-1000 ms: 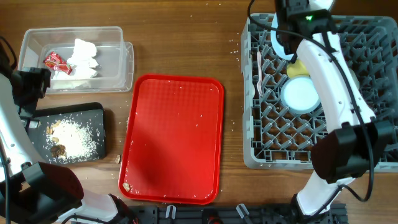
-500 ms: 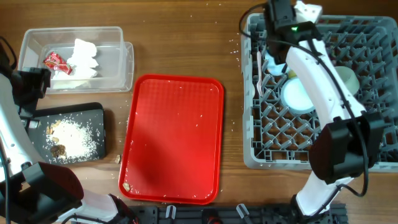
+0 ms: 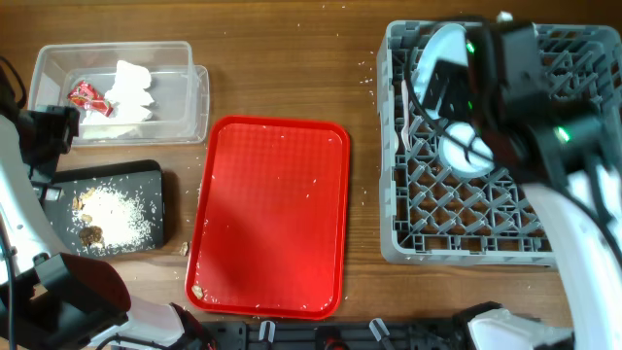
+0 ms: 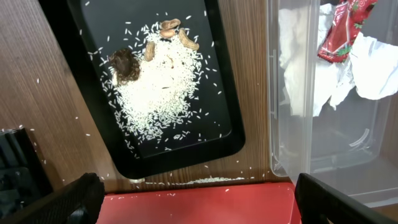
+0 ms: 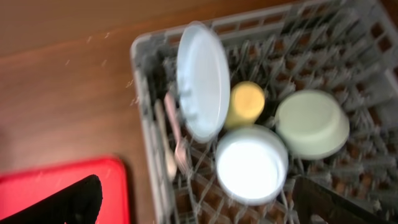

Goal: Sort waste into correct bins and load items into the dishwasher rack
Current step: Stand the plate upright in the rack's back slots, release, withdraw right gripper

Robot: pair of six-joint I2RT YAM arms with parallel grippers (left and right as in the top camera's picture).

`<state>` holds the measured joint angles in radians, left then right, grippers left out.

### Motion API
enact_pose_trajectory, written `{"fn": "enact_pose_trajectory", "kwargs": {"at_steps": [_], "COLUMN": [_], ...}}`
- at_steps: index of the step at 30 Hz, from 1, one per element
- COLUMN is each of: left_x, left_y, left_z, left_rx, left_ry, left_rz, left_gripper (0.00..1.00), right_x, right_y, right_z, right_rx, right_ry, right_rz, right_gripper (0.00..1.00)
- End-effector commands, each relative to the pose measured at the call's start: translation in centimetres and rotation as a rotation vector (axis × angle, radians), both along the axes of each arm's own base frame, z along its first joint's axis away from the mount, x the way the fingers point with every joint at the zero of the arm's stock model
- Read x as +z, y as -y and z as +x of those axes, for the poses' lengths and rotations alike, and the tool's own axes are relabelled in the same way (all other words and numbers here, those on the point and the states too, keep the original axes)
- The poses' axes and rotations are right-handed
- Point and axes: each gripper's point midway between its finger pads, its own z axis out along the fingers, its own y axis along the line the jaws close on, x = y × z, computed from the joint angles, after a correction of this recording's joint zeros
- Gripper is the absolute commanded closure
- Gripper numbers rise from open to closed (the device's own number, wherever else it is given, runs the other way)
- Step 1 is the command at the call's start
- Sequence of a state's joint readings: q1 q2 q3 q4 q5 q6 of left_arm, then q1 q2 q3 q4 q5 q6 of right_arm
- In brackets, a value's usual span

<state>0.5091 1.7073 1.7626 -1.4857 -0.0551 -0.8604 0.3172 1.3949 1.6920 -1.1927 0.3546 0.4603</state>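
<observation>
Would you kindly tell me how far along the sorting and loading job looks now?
Mostly done: napkin and red wrapper lie in the clear tub, food scraps in the black tray; plate, yellow cup, two bowls and cutlery sit in the rack. In hand: nothing; left gripper and right gripper are open. Left: only crumbs on the table and the red tray.

Plate (image 5: pixel 202 81) on edge beside cup (image 5: pixel 244 102); bowls (image 5: pixel 312 122) in rack (image 5: pixel 367 37).

Wood-grain desk (image 3: pixel 272 58); glossy red plastic tray (image 3: pixel 272 214); clear smooth plastic tub (image 3: pixel 190 92); grey plastic rack (image 3: pixel 418 243); matt black tray (image 3: pixel 151 180); crumpled paper napkin (image 3: pixel 131 87).
</observation>
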Motion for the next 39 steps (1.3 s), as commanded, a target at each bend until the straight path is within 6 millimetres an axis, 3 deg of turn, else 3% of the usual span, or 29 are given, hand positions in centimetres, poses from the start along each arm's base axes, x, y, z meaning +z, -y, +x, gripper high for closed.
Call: {"fn": "enact_pose_trajectory", "kwargs": {"at_steps": [1, 6, 13, 17, 22, 28, 34, 39], "left_x": [0.0, 0.0, 0.0, 0.0, 0.0, 0.0, 0.0, 0.0], "left_y": [-0.3, -0.3, -0.3, -0.3, -0.3, -0.3, -0.3, -0.3], "left_z": [-0.1, -0.1, -0.1, -0.1, -0.1, -0.1, -0.1, -0.1], "left_rx": [0.021, 0.021, 0.021, 0.021, 0.021, 0.021, 0.021, 0.021], "left_ry": [-0.003, -0.003, -0.003, -0.003, -0.003, -0.003, -0.003, -0.003], "left_rz": [0.007, 0.007, 0.007, 0.007, 0.007, 0.007, 0.007, 0.007], "left_gripper": [0.0, 0.0, 0.0, 0.0, 0.0, 0.0, 0.0, 0.0], "right_x": [1.0, 0.8, -0.3, 1.3, 4.5, 2.3, -2.0, -4.5], "right_y": [-2.2, -1.2, -0.4, -0.5, 0.5, -0.2, -0.7, -1.0], "right_z": [-4.3, -9.5, -12.2, -12.0, -11.8, -9.9, -7.7, -7.9], "right_rx": [0.103, 0.125, 0.084, 0.116, 0.187, 0.356, 0.382, 0.402], "right_ry": [-0.027, -0.109, -0.206, -0.111, 0.135, 0.44, 0.694, 0.867], "right_rz": [0.09, 0.11, 0.123, 0.128, 0.127, 0.114, 0.113, 0.114], "right_gripper": [0.0, 0.0, 0.0, 0.0, 0.0, 0.01, 0.0, 0.0]}}
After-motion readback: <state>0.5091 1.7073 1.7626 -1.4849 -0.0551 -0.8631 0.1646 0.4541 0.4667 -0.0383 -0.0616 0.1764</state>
